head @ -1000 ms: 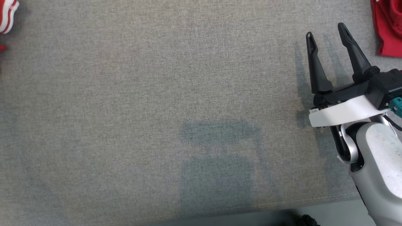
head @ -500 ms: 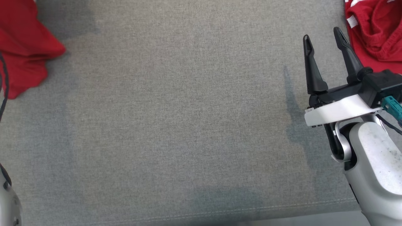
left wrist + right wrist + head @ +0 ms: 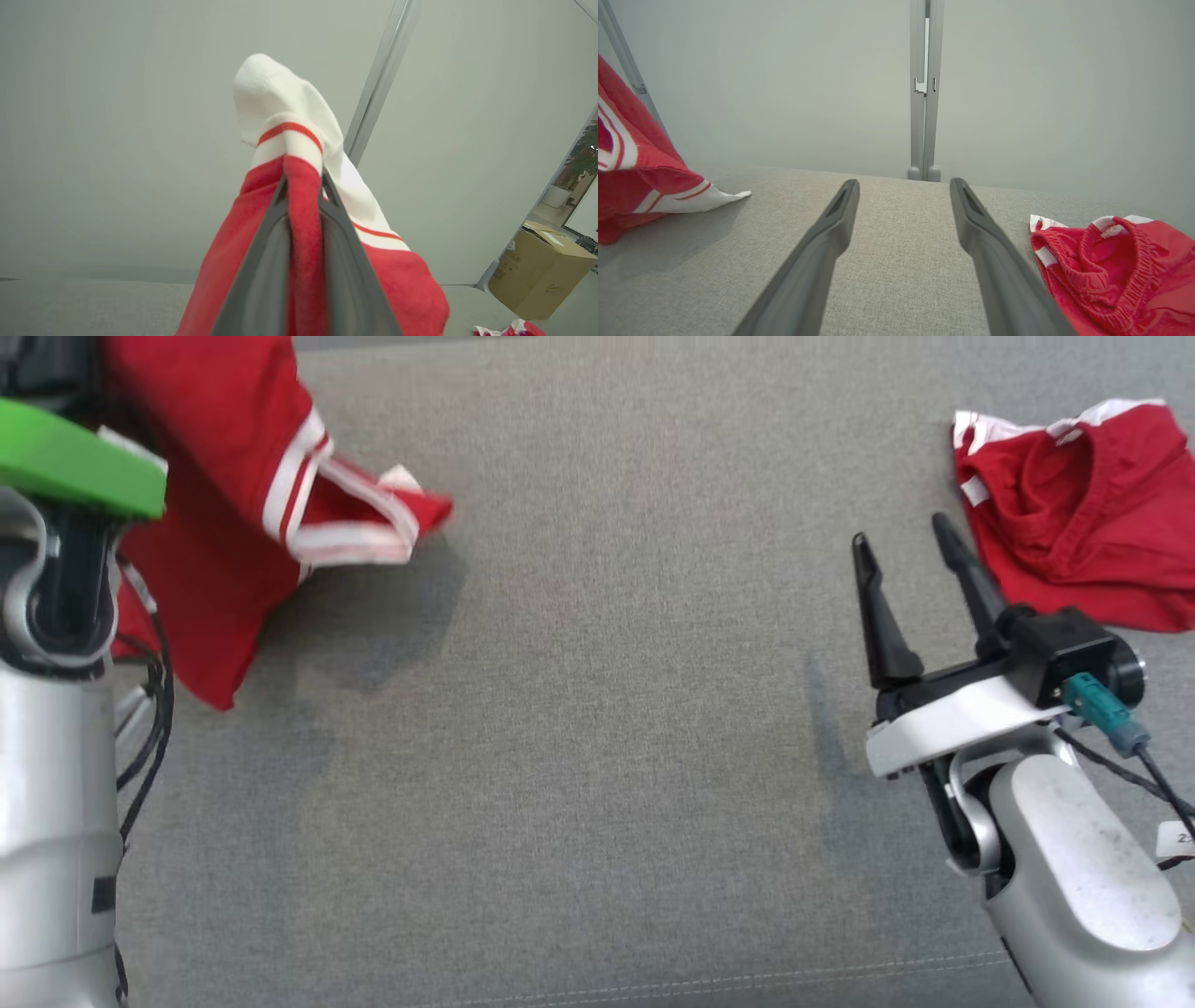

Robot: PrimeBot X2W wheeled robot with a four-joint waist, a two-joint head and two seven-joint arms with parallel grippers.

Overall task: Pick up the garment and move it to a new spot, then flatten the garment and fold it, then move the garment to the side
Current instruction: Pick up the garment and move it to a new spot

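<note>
A red garment [image 3: 224,523] with white stripes hangs at the far left of the head view, beside my left arm [image 3: 56,616]. Its lower part trails onto the grey table [image 3: 597,728]. In the left wrist view my left gripper [image 3: 302,179] is shut on a fold of this garment [image 3: 303,242], and a white striped cuff stands above the fingertips. The right wrist view shows the garment [image 3: 630,186] at the left. My right gripper [image 3: 898,532] hovers open over the right side of the table, with nothing between its fingers [image 3: 903,183].
A second red piece with an elastic waistband [image 3: 1074,551] lies crumpled at the far right, just beyond my right gripper [image 3: 1111,261]. The table's front seam [image 3: 747,980] runs along the bottom. A grey post [image 3: 924,93] stands behind the table; a cardboard box [image 3: 537,270] sits off to the side.
The head view has shifted, so more of the table's far part shows. The held garment has come further in from the left, with my left arm now in view. The right gripper stays open.
</note>
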